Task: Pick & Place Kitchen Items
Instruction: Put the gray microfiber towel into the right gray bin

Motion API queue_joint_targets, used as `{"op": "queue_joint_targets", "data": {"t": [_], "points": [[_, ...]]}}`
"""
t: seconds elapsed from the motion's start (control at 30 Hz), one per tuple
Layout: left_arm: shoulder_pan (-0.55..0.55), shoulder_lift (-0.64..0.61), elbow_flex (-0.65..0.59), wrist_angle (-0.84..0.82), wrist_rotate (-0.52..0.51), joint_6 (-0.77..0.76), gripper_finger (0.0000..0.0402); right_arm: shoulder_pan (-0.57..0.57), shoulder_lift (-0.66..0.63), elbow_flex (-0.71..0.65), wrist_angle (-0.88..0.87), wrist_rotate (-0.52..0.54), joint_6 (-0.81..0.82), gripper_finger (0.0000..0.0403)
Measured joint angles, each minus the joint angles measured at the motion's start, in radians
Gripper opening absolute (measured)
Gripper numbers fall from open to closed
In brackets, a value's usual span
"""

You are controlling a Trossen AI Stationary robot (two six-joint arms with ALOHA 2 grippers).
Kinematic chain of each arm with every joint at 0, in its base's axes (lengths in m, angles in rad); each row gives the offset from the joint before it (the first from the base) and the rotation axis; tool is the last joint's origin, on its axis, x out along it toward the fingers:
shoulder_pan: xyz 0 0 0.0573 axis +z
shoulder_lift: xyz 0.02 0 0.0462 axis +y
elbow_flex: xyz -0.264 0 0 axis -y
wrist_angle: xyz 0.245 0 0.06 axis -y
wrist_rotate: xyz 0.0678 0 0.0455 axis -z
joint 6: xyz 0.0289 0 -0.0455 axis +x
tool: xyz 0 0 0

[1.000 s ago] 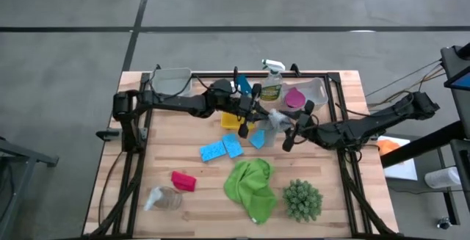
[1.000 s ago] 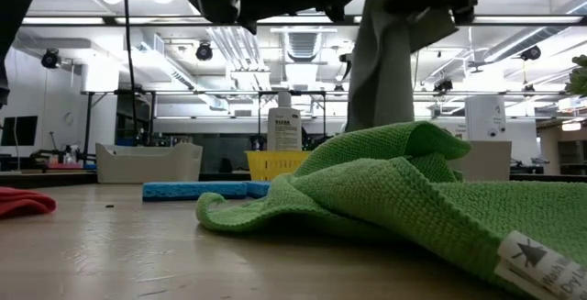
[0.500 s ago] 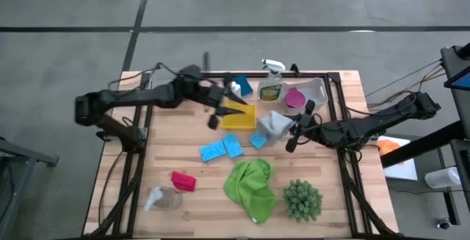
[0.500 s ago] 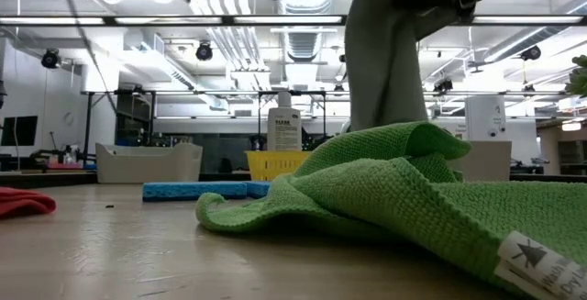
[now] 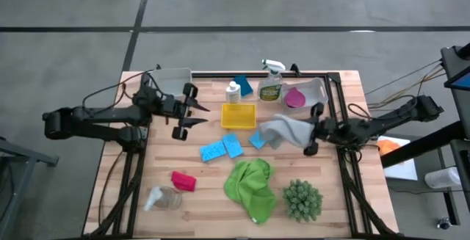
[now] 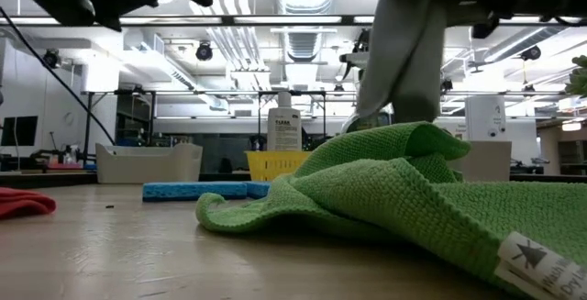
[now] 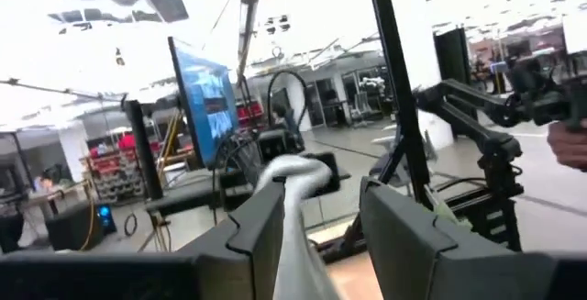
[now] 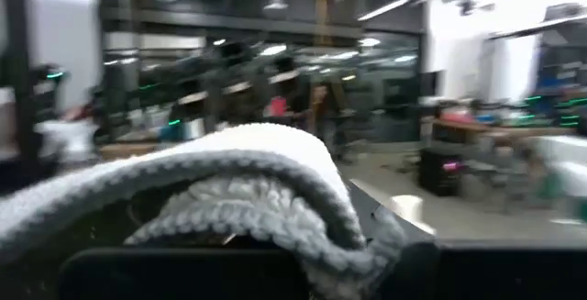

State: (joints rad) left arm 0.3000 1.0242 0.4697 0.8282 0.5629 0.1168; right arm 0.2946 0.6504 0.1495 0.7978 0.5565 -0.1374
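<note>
Left gripper (image 5: 197, 114) now back from yellow tray (image 5: 239, 115), fingers apart.

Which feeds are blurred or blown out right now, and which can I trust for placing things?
High view: even light, sharp, trust it. Low view: green cloth fills the foreground, ceiling lights glare. Left wrist view: washed out up top, room behind soft. Right wrist view: motion-blurred, grey cloth blocks the lower left.

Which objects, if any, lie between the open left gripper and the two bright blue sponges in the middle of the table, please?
Nothing visible does. The left gripper hovers open left of the yellow square tray; the two bright blue sponges lie on bare wood beyond it, the tray off to one side.
</note>
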Motion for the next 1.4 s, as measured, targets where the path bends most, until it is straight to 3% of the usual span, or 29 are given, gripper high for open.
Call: {"op": "queue_joint_targets", "data": {"t": [0.17,0.3,0.4,0.67,0.83,0.93,1.1,1.4], "points": [[-0.001,-0.004,-0.032,-0.006,-0.02,-0.014,0.0146,-0.004,-0.171,0.042,-0.221,0.205,-0.066,0.0017],[0.0,-0.002,-0.035,-0.022,-0.021,-0.014,0.0146,-0.004,-0.264,0.148,-0.485,0.424,-0.077,0.0017],[0.0,-0.002,-0.035,-0.02,-0.021,-0.013,0.0146,-0.008,-0.299,0.241,-0.654,0.521,-0.08,0.0017],[0.0,-0.002,-0.035,-0.017,-0.021,-0.003,0.0146,-0.056,-0.271,0.43,-0.871,0.596,-0.074,0.0017],[0.0,-0.002,-0.035,-0.017,-0.021,-0.003,0.0146,-0.132,-0.196,0.482,-1.009,0.594,0.042,0.0017],[0.0,-0.001,-0.035,-0.017,-0.021,-0.004,0.0146,-0.2,-0.142,0.507,-1.155,0.549,0.178,0.0017],[0.0,-0.002,-0.035,-0.017,-0.021,-0.01,0.0146,-0.377,-0.041,0.535,-1.337,0.372,0.343,0.0017],[0.0,-0.001,-0.034,-0.022,-0.021,-0.014,0.0146,-0.834,0.136,0.6,-1.357,-0.08,0.258,0.0017]]}}
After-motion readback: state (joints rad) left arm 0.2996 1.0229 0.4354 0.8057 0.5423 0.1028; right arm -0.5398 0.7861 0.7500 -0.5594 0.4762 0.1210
